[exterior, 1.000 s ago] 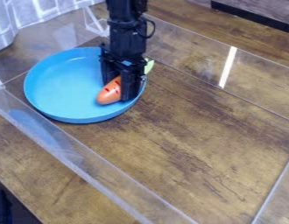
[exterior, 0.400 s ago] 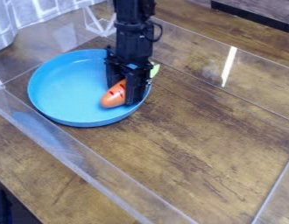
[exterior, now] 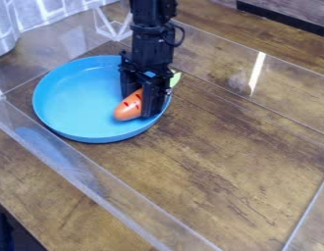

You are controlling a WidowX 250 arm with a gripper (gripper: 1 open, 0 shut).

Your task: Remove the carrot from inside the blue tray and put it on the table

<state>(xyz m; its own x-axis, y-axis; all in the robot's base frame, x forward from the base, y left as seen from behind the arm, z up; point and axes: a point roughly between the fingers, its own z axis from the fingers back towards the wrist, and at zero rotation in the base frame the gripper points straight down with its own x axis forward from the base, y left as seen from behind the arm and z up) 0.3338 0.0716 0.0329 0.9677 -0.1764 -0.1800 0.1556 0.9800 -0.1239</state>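
Starting at the left, we have the round blue tray (exterior: pixel 73 96), its bare floor spreading away from the action, and the toy carrot (exterior: pixel 128 106) sits over at the tray's right side. The orange end pokes out on the near left of the black gripper (exterior: pixel 146 97), aimed back toward the tray's middle. Then come the dark fingers, closed, and by the look of it closed on the carrot's body, though they hide much of the join. Out the other side, by the tray's far right rim, a bit of the green leafy top (exterior: pixel 177 77) shows. So here's the line that matters: the carrot's long axis slants from near left to far right, running beneath and through the gripper, with the orange end inside the tray and the leaves toward the rim. That single robot arm (exterior: pixel 151 18) reaches in from the tray's far side. Right of the tray lies the brown wood-plank tabletop (exterior: pixel 237 147), and I'd call for a lift straight up first, clearing that right rim, then a short carry rightward.
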